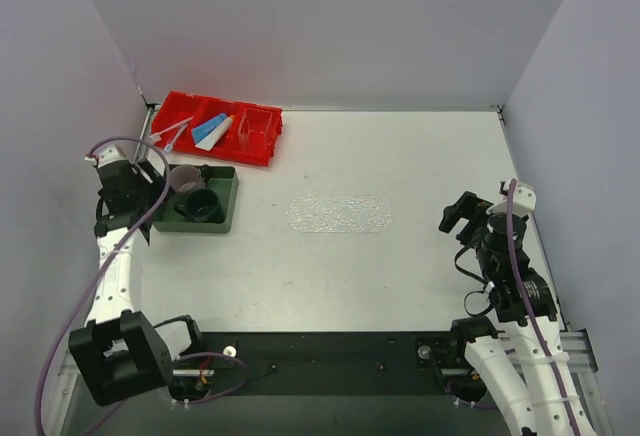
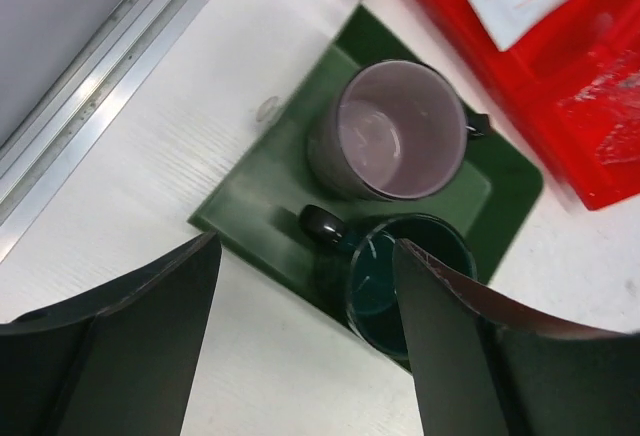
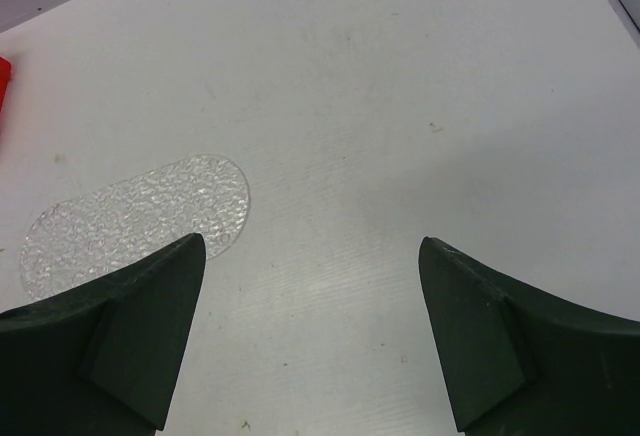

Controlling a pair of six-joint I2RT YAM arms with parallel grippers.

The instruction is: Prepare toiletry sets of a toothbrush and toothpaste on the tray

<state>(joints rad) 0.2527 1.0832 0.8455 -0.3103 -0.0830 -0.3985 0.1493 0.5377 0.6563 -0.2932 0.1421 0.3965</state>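
Note:
Two pale toothbrushes lie in the left part of a red bin at the back left. Beside them in the bin lie a blue toothpaste tube and a white toothpaste tube; the white toothpaste also shows in the left wrist view. The clear bumpy oval tray lies bare at mid-table, and its end shows in the right wrist view. My left gripper hangs open and holds nothing, over the near edge of the green tray. My right gripper is open over bare table, to the right of the tray.
A dark green square tray beside the red bin holds a purple mug and a dark teal mug. Grey walls close in the left, back and right sides. A metal rail runs along the left table edge.

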